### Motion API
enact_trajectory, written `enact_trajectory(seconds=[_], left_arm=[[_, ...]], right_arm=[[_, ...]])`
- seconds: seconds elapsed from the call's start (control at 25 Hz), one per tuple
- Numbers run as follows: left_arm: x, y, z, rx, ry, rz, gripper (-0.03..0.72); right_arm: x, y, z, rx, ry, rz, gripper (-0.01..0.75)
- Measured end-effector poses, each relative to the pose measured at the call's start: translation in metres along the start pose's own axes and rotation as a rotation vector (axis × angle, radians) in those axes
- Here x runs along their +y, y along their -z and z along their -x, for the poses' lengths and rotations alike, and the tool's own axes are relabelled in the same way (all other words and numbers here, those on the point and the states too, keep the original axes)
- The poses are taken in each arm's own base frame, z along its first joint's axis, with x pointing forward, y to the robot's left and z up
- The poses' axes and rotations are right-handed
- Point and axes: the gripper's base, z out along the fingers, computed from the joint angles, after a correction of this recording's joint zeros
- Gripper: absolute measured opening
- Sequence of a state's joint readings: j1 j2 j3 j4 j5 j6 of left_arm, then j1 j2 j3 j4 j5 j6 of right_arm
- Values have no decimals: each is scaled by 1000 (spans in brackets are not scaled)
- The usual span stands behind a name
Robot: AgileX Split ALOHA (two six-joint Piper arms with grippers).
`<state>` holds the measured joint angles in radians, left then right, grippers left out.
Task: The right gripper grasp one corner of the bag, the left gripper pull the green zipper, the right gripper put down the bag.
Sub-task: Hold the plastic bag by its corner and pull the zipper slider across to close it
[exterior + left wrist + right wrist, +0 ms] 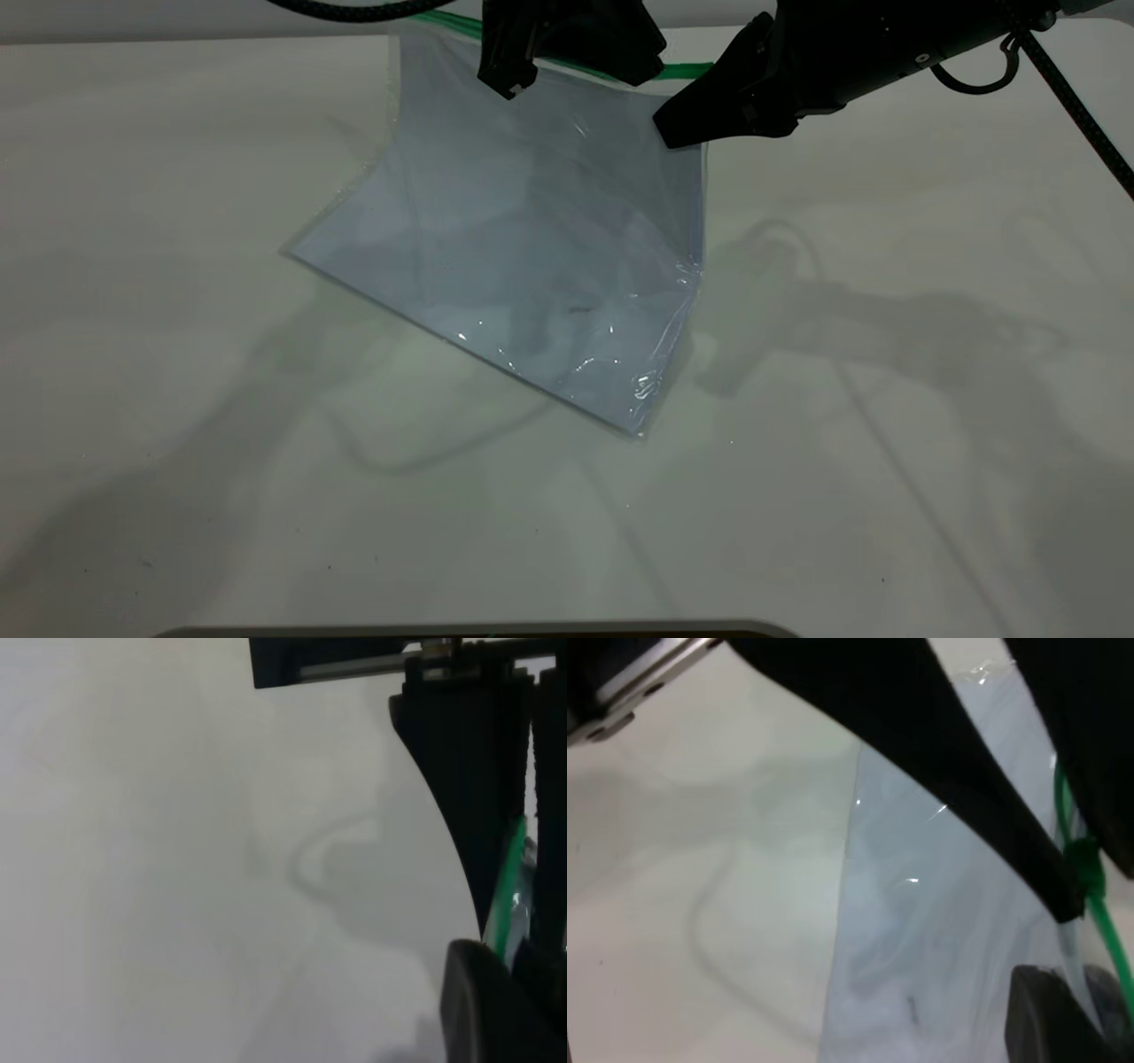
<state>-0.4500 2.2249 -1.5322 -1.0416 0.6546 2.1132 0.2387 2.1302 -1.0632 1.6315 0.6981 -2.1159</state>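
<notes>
The bag [532, 257] is a clear pouch with pale sheets inside. It hangs upright with its lower edge on the white table [177, 399]. The green zipper [687, 70] runs along its raised top edge. My right gripper [682, 124], with the looped cable, is shut on the bag's top right corner. In the right wrist view its fingers pinch the bag [921, 930] beside the green zipper [1099, 904]. My left gripper [523, 80] is at the top edge, left of the right one. In the left wrist view the green zipper [507, 895] sits between its closed fingers [461, 797].
A dark edge [478, 631] runs along the table's front. Arm shadows fall across the table on both sides of the bag.
</notes>
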Motion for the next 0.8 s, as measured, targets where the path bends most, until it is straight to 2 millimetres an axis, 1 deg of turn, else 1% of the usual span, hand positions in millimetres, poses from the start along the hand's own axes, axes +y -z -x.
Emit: enact_trajectory(seconds=[0.12,0.52,0.68,0.8], left_arm=[[1,0,-1,8,-1,13,49],[2,1,-5,47,-31,24,47],[6,6,-12,51,-16,35,46],[10,14,-22,60,5,54,46]], right_arm=[[-1,0,1,-10,-15,-7,35],[-3,0,1,-15,-35,-30,35],[-8,4,1,-32,-54,-36,35],[-11,7,0,-43,-65,-36,35]])
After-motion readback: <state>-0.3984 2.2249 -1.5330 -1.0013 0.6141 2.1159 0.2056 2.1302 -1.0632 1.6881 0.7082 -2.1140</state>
